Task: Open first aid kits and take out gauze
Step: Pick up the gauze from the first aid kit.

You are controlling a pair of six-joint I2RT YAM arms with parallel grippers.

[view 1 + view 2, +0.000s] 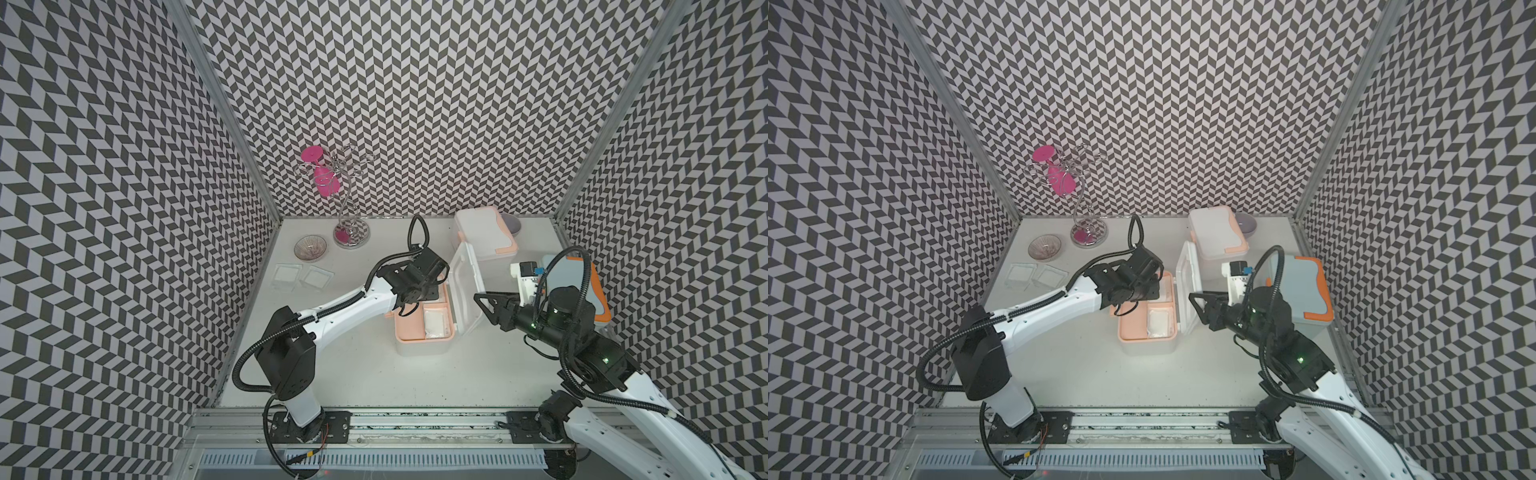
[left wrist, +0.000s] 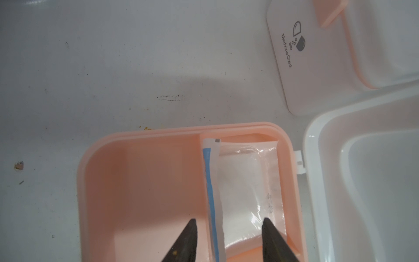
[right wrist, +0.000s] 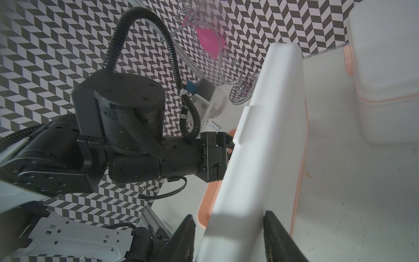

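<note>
Nearest the front rail, the left arm point(image 1: 345, 305) stretches forward and toward the middle of the table point(image 1: 353, 382). Its wrist bends down so the left gripper point(image 2: 229, 219) dips into the open first aid kit point(image 1: 419, 348). Its jaws stand partly apart, closed on nothing. One finger hangs over the big empty peach compartment and its mate over the narrow one. A gauze pad point(image 2: 244, 192) in a blue-striped packet point(image 2: 212, 192) lies between them.

The right arm point(image 1: 582, 365) reaches in from the other side, forearm low. The right gripper point(image 3: 229, 214) is clamped on the free edge of the kit's white lid point(image 1: 467, 286), which stands nearly upright on its hinge.

The pad in the tray is white and flat, in a crinkled clear wrapper, and nearly fills its compartment. Further back on the left, a second gauze pad point(image 1: 284, 276) and a third gauze pad point(image 1: 317, 276) lie side by side on the table.

Beyond the open kit sits a closed white kit point(image 1: 484, 232) with peach trim. The pale blue kit point(image 1: 575, 282), also closed, is partly hidden behind the right arm.
</note>
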